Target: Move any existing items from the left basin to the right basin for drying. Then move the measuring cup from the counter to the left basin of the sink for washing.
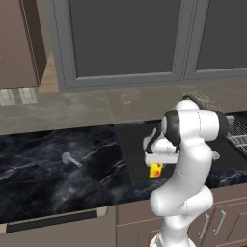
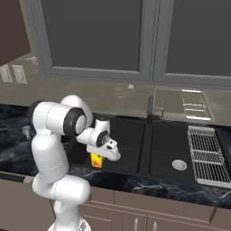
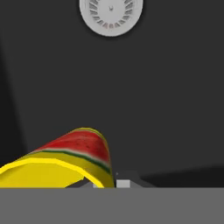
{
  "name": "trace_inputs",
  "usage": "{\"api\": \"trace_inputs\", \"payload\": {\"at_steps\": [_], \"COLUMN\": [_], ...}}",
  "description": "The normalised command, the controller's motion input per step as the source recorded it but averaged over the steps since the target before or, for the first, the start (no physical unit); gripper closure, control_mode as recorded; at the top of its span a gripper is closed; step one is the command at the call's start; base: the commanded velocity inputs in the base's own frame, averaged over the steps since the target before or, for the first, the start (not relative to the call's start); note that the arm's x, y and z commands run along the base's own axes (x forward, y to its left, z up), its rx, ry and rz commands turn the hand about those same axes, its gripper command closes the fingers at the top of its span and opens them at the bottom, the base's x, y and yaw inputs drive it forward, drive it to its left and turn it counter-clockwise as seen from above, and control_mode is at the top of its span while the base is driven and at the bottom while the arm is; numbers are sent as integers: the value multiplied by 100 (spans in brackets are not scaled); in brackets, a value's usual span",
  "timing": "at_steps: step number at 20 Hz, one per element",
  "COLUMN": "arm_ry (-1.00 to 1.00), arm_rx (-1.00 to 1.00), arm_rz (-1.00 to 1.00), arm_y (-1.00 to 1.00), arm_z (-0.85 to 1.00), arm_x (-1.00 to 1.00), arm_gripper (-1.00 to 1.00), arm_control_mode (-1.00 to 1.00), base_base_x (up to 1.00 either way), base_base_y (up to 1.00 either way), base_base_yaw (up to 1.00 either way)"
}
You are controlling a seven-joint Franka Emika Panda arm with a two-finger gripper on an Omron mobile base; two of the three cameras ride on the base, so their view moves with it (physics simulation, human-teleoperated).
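No legible text, label, brand, number or sign was found on any surface in the three views. The small bright yellow rounded item (image 3: 65, 159) carried a red-and-green watermelon-slice picture (a pattern only, no lettering). The pale wall plates (image 1: 17, 96) on the backsplash were blank. The round silver drain (image 3: 111, 15) showed radial slots but no readable marking.

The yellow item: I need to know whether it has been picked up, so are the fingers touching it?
Touching. In the left base view the yellow item hangs directly under the gripper, above the left basin floor.
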Motion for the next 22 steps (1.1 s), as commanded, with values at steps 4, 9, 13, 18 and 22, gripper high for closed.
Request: {"api": "trace_inputs", "payload": {"at_steps": [4, 9, 13, 18, 22], "arm_ry": [-11, -8, -7, -6, -7], "arm_rx": [0, 0, 0, 0, 0], "arm_rz": [-10, -11, -11, -11, -11], "arm_y": [-19, -18, -16, -24, -29], "arm_z": [71, 81, 79, 57, 47], "arm_x": [0, 0, 0, -6, -9], "arm_gripper": [100, 100, 100, 100, 100], "arm_control_mode": [-100, -100, -100, -100, -100], "base_base_x": [0, 0, 0, 0, 0], "base_base_y": [0, 0, 0, 0, 0], "base_base_yaw": [0, 0, 0, 0, 0]}}
